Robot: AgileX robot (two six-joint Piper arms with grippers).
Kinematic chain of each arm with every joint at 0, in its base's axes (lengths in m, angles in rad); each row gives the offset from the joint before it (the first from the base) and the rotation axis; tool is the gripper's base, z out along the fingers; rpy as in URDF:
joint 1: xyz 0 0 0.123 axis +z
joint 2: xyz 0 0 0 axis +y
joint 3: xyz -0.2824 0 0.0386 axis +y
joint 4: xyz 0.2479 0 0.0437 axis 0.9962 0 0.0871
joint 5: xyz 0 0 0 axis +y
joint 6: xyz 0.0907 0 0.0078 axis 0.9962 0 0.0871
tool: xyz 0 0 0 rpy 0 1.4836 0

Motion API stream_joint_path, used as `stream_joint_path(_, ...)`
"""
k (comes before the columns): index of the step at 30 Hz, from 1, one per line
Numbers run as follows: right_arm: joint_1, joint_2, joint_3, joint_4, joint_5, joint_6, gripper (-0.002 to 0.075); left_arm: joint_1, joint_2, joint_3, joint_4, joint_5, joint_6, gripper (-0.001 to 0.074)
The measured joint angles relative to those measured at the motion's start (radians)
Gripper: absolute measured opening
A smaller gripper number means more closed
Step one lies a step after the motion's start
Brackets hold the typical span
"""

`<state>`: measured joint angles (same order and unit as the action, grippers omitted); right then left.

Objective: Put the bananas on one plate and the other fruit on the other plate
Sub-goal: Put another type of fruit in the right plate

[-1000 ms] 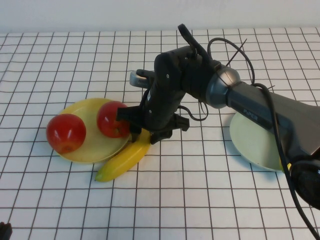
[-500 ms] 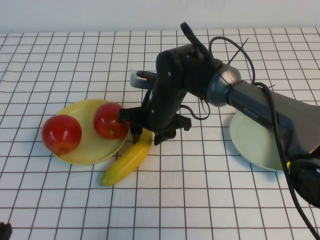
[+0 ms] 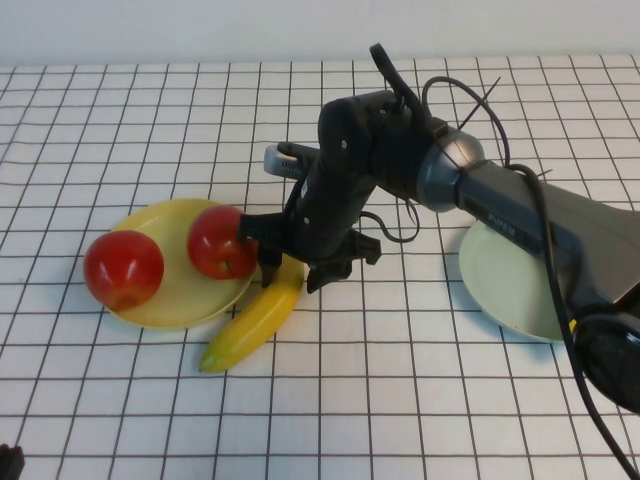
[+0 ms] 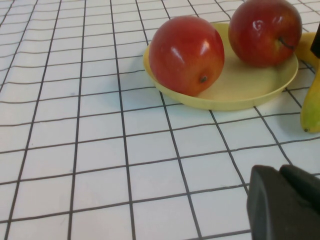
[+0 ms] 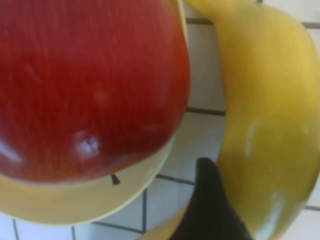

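Observation:
Two red apples (image 3: pixel 123 268) (image 3: pixel 222 242) sit on the pale yellow plate (image 3: pixel 185 300) at the left. One yellow banana (image 3: pixel 250 322) lies on the table against that plate's near right rim. My right gripper (image 3: pixel 290 270) is down over the banana's upper end, open, with a finger on each side. In the right wrist view one dark finger (image 5: pixel 209 195) rests beside the banana (image 5: pixel 270 125), close to the apple (image 5: pixel 85 85). The pale blue-green plate (image 3: pixel 505 290) lies at the right, partly under my right arm. My left gripper (image 4: pixel 280 172) is shut and empty, held above the table at the near left corner (image 3: pixel 8 460).
A white cloth with a black grid (image 3: pixel 400 400) covers the table. In the left wrist view the yellow plate (image 4: pixel 225 102) holds both apples (image 4: pixel 186 54) (image 4: pixel 265 31), the farther one with a thin dark stem. My right arm (image 3: pixel 500 205) stretches across from the right.
The right gripper's fingers have spread wider at the banana. The yellow plate with its apples slid a little left, and the banana's free tip swung slightly toward me.

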<state>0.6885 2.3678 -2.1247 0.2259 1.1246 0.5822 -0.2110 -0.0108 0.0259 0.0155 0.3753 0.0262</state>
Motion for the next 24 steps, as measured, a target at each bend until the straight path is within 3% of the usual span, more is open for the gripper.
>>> stream_joint_path(24,0.03,0.061,-0.087,-0.087,0.066,-0.001,0.0399,0.0,0.0,0.0,0.0,0.0,0.0,0.0001)
